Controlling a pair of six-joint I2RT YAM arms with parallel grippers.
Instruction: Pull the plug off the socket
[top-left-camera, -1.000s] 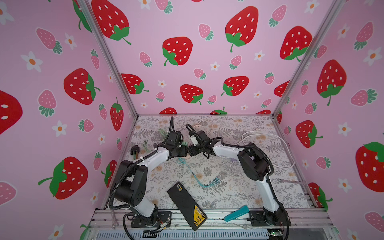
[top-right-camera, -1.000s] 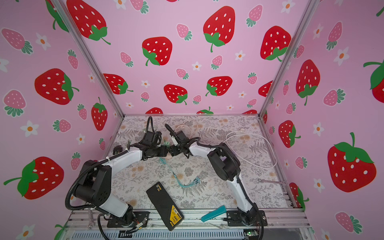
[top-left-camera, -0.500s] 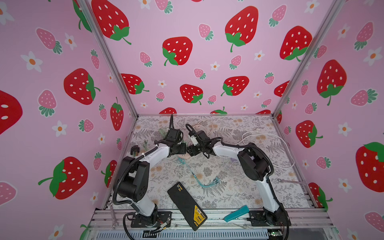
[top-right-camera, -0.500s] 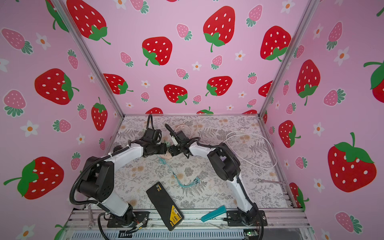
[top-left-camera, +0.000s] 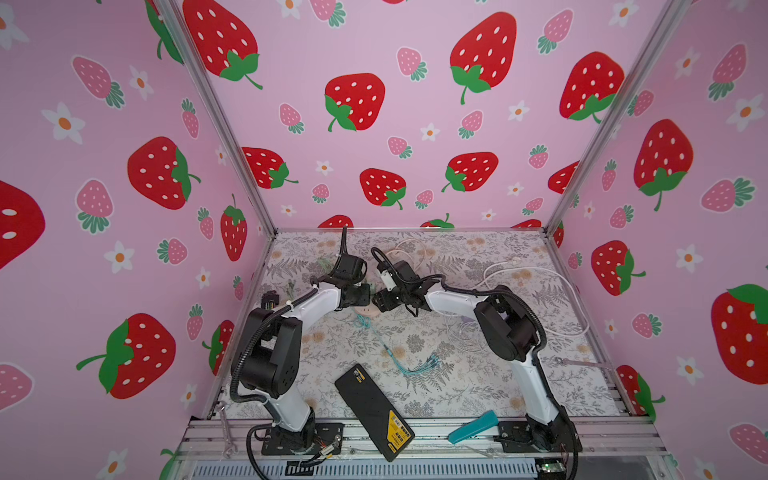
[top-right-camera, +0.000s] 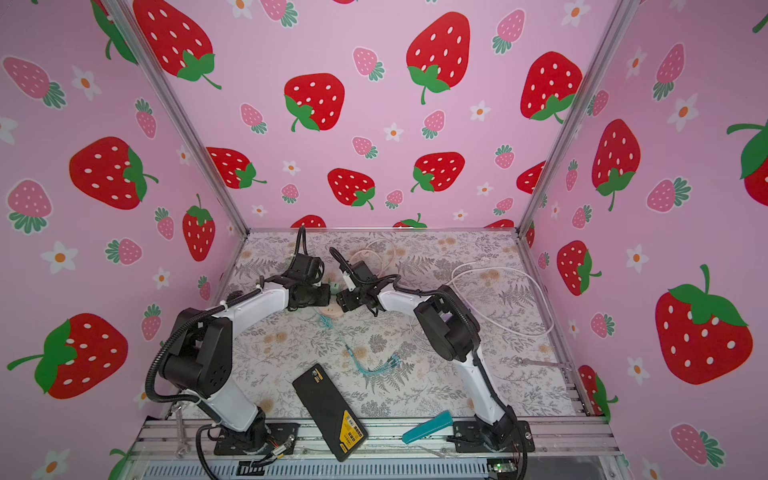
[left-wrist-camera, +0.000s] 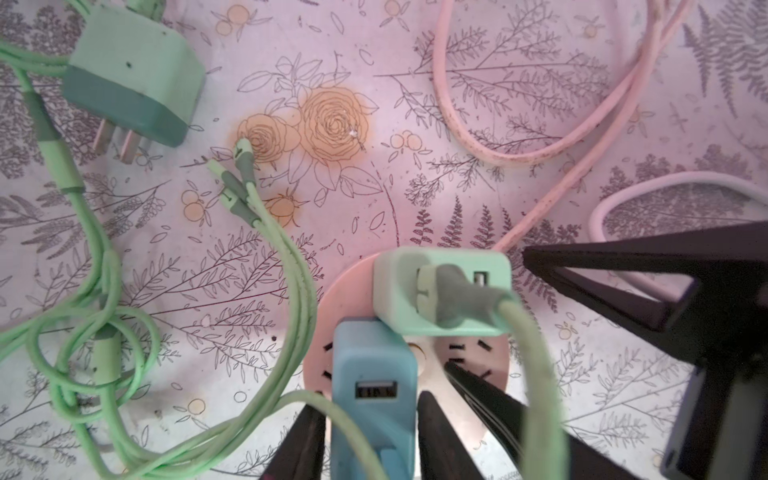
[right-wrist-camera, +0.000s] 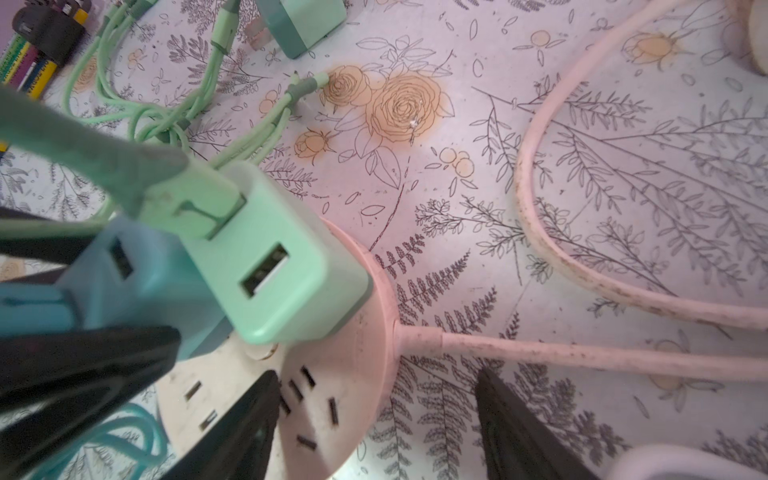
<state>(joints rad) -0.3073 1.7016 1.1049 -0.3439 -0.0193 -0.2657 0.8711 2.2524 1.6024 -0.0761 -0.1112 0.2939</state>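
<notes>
Plug: the blue charger (left-wrist-camera: 372, 361), a boxy USB adapter, stands upright in the round pink socket (left-wrist-camera: 328, 307). A mint charger (left-wrist-camera: 390, 291) is plugged in just beside it.
Where: the socket lies flat on the table (top-left-camera: 478, 386), left of centre and nearer the far edge than the front edge. Its pink cord (right-wrist-camera: 582, 353) leaves the rim and loops away over the table.
Left gripper (left-wrist-camera: 368, 409): fingers closing on the blue charger's two flat sides.
Right gripper (right-wrist-camera: 376, 374): fingers apart, straddling the socket's rim. One is over the slotted face, the other over the table beside the cord. Whether it presses down I cannot tell.
Handling: the charger looks like rigid, light, smooth plastic, probably held only by prong friction. The socket looks light too and would likely lift with it unless pinned.
Hold: the flat sides, low on the body, with a straight pull along the prongs; tilting could bind them.
Snag: the mint cable (left-wrist-camera: 536, 374) arcs close by, and a strand crosses the blue body near the fingers.
Loose: another mint charger (left-wrist-camera: 133, 79) lies unplugged with its prongs bare, well apart from the socket.
Writing: none is readable on the chargers, which show only bare USB ports. The black case (top-left-camera: 374, 411) at the front edge has a yellow label with print too small to read. The print on the hex-key holder (right-wrist-camera: 41, 29) is blurred.
</notes>
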